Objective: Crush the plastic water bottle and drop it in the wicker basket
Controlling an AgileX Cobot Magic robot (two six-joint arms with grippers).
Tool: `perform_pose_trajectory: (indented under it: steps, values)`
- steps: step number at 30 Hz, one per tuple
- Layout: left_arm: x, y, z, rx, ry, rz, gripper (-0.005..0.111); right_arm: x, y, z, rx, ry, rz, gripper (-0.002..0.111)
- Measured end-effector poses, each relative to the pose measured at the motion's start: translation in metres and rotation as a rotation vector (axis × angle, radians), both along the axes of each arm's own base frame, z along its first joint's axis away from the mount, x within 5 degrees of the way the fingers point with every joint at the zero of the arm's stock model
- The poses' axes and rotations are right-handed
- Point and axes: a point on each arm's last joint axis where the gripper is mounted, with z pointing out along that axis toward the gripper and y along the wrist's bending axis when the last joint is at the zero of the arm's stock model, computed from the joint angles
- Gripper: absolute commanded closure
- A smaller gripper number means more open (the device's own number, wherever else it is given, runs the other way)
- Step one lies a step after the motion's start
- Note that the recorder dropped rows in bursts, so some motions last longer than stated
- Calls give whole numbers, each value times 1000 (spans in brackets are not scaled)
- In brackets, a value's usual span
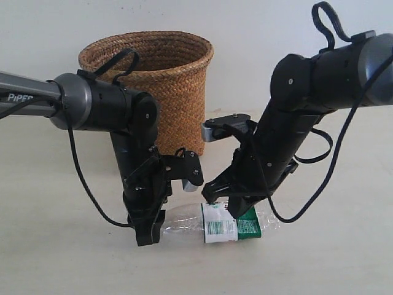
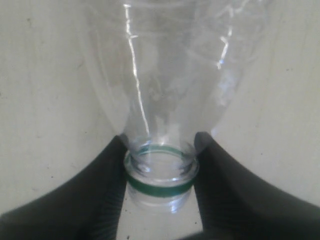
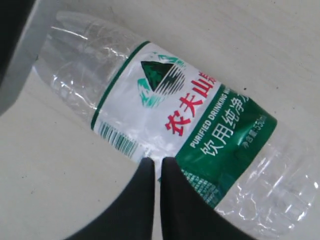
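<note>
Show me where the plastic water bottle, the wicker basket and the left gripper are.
plastic water bottle (image 3: 185, 115): right wrist view, on its label.
wicker basket (image 1: 178, 92): exterior view, on its woven front wall.
left gripper (image 2: 161, 150): left wrist view, midway between its fingertips, at the bottle's neck.

I see a plain white wall (image 1: 258, 24) across the upper part of the frame. Below it, a pale beige tabletop (image 1: 55, 258) fills the lower half: matte, with a few small dark specks in the wrist views. Light is soft and even, with only faint shadows at lower centre.
</note>
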Motion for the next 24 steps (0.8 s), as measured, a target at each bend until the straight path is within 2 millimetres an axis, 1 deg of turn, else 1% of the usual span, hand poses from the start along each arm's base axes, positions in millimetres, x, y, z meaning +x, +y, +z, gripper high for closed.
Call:
perform_pose_trajectory:
  steps: [6,9,12,17,22,24]
  values:
    - [0,0,0,2,3,0,103,4,1,-11,-13,6,-6,108]
    - [0,0,0,2,3,0,103,10,5,-17,-18,14,-8,108]
    - [0,0,0,3,5,3,103,15,8,-18,-18,21,-9,108]
    - [0,0,0,3,5,6,103,17,8,-20,-33,26,-9,108]
    - [0,0,0,3,5,8,103,20,9,-29,-55,52,-28,108]
    - [0,0,0,3,5,8,103,20,8,-35,-69,66,-29,108]
